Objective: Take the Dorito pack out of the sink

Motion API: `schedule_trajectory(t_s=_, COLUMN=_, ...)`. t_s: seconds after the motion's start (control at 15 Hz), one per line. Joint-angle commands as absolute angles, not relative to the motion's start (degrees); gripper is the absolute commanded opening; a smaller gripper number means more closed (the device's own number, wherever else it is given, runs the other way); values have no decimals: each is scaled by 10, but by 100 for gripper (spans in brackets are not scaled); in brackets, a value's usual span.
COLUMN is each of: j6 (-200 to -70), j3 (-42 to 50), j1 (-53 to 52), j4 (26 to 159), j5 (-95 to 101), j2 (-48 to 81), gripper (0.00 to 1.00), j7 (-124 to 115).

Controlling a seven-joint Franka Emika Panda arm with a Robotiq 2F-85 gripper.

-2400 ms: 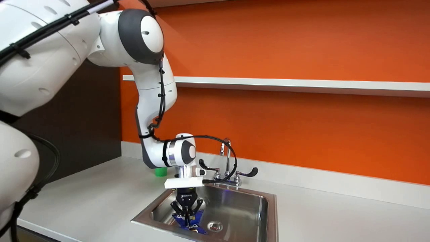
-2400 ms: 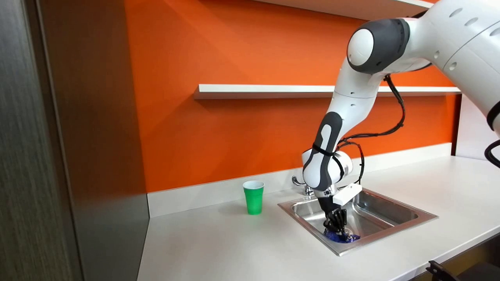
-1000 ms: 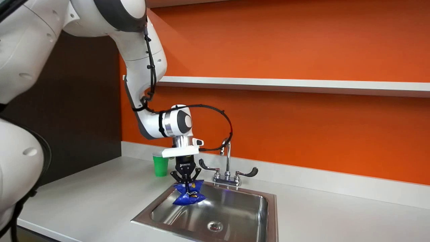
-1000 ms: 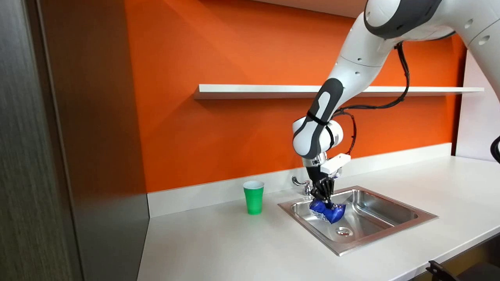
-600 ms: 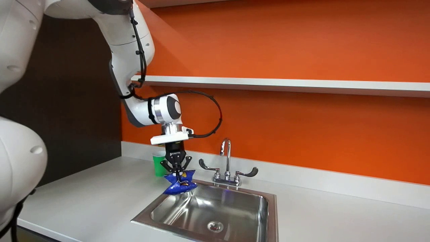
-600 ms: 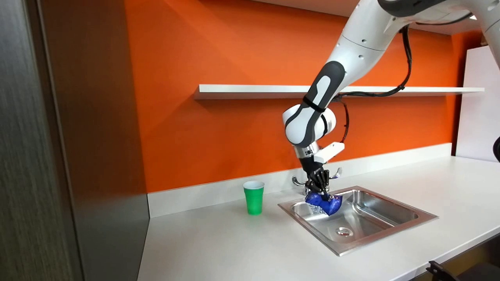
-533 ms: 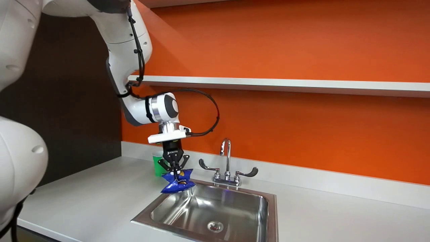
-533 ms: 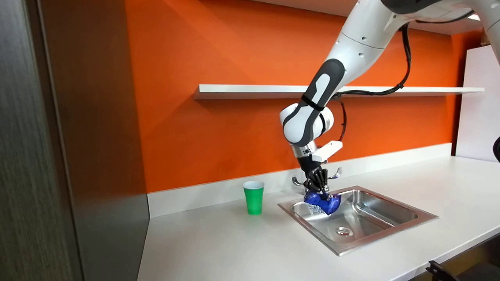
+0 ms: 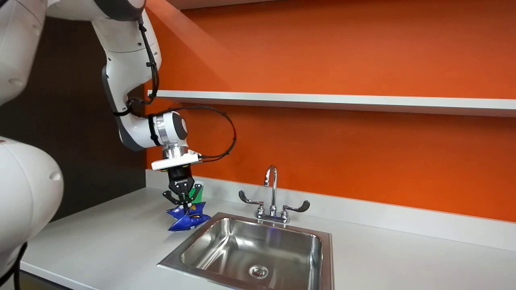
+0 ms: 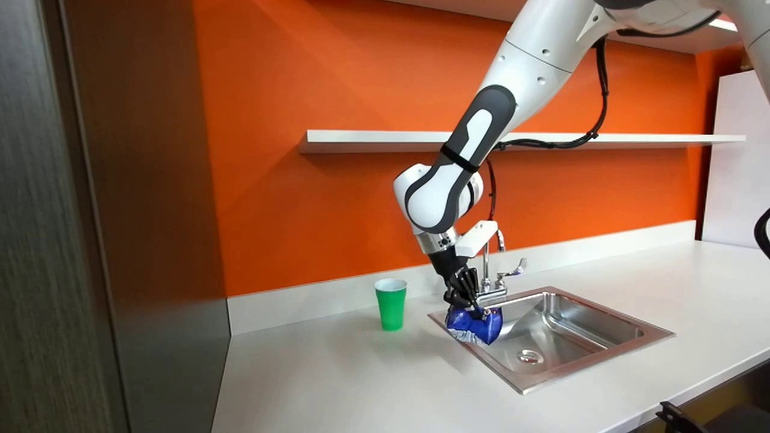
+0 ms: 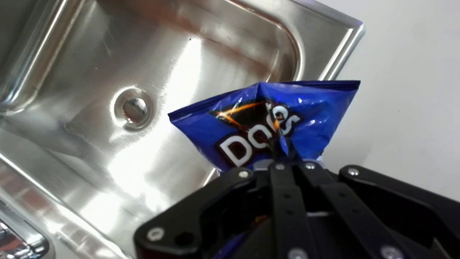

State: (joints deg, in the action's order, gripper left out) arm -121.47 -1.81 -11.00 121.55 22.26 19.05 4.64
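The Dorito pack (image 9: 187, 222) is a crumpled blue foil bag. My gripper (image 9: 186, 209) is shut on its middle and holds it in the air, above the countertop by the sink's left rim (image 9: 193, 238). In an exterior view the pack (image 10: 486, 328) overlaps the sink's left edge (image 10: 499, 370) from above. In the wrist view the pack (image 11: 320, 115) is pinched between the fingertips of the gripper (image 11: 284, 149), its lettering showing. The sink basin (image 11: 90, 72) lies below it and to the left in that view.
A green cup (image 10: 391, 305) stands on the countertop near the wall; the gripper partly hides the cup (image 9: 197, 194) in an exterior view. The chrome faucet (image 9: 273, 205) rises behind the sink. A white shelf (image 9: 342, 100) runs along the orange wall. A dark panel (image 10: 150, 240) bounds the counter.
The gripper has lifted the pack from the basin floor, then carried it sideways past the sink's rim toward the cup side. The cup has not moved.
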Motion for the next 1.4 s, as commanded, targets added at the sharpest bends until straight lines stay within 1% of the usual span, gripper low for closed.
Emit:
schedule_trajectory(t_s=0.0, j6=-1197, j3=-38, j1=-120, j4=1204, j5=242, j2=203, gripper=0, j7=36)
schedule_trajectory(t_s=0.6, j6=-1199, j3=-47, j1=-132, j4=1195, j5=251, j2=235, gripper=0, j7=42)
schedule_trajectory(t_s=0.67, j6=-1200, j3=-46, j1=-133, j4=1194, j5=253, j2=238, gripper=26, j7=41)
schedule_trajectory(t_s=0.73, j6=-1199, j3=-46, j1=-133, j4=1194, j5=254, j2=239, gripper=27, j7=41)
schedule_trajectory(t_s=0.87, j6=-1202, j3=-46, j1=-133, j4=1198, j5=255, j2=233, gripper=40, j7=39)
schedule_trajectory(t_s=1.33, j6=-1211, j3=-48, j1=-121, j4=1232, j5=236, j2=162, gripper=95, j7=34)
